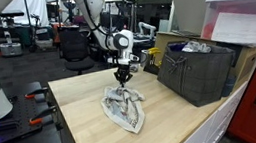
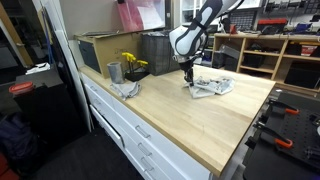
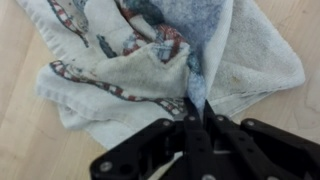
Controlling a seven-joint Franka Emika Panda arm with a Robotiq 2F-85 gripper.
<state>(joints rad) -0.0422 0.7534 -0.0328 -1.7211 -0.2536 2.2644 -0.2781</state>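
Note:
A crumpled white towel [image 1: 123,109] with red and dark patterned trim lies on the light wooden table [image 1: 85,123]; in the other exterior view the towel [image 2: 212,86] sits near the table's far end. My gripper [image 1: 122,77] points down at a slight tilt at the towel's upper edge. In the wrist view the gripper [image 3: 196,108] is shut, pinching a raised bluish-white fold of the towel [image 3: 150,60] between its black fingertips. The cloth bunches up into a ridge at the pinch point.
A dark grey bin [image 1: 197,70] with crumpled items stands on the table beside the towel. A metal cup [image 2: 114,72], a yellow object [image 2: 132,62] and another cloth lie at the table's far corner. White drawers [image 2: 130,125] run under the table.

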